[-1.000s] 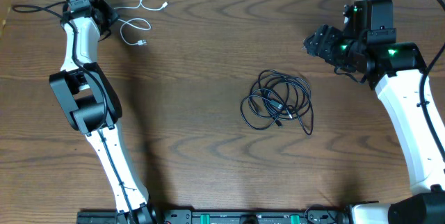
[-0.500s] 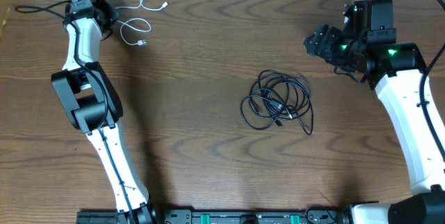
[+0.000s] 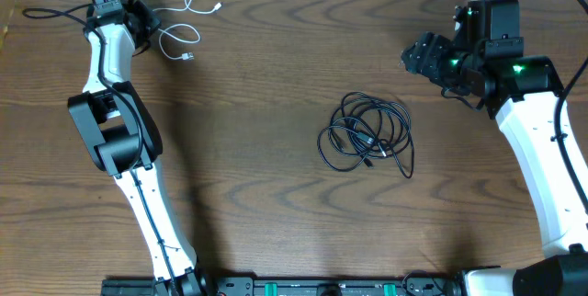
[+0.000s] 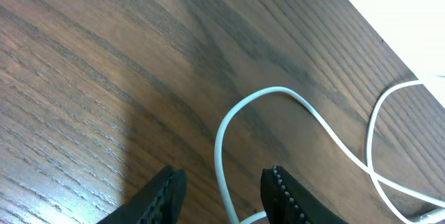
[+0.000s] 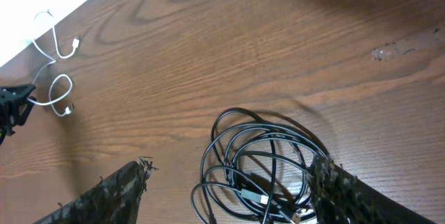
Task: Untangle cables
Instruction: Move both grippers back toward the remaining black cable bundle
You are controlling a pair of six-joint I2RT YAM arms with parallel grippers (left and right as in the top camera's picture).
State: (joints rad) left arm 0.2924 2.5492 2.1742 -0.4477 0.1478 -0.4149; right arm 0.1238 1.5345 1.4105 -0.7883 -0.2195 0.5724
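Wooden desk (image 3: 276,39) seen from above, with a robot arm at each side. A short white cable (image 4: 218,156) lies in loose loops at the far left corner, about 11 o'clock. The left fingers (image 4: 165,195) hang right over it, partly apart. One strand of the cable runs through the gap between them and does not look pinched.

A tangle of black cables (image 3: 366,135) sits just right of the middle, toward 3 o'clock, well apart from the white one. The right fingers (image 5: 122,189) hover at 2 o'clock, spread wide and holding nothing, aimed down at the tangle.

All the cables look light, thin and limp. They will likely sag and trail when lifted rather than keep their shape, and a smooth jacket may slip through a loose pinch. The white one lies free of the black ones, so it probably needs only a firm pinch on a strand. The black coils overlap many times, and pulling a middle loop could tighten them. A better hold seems to be an outer loop at the rim, or a plug (image 5: 262,200) end, which is stiffer and gives the fingers something to catch.
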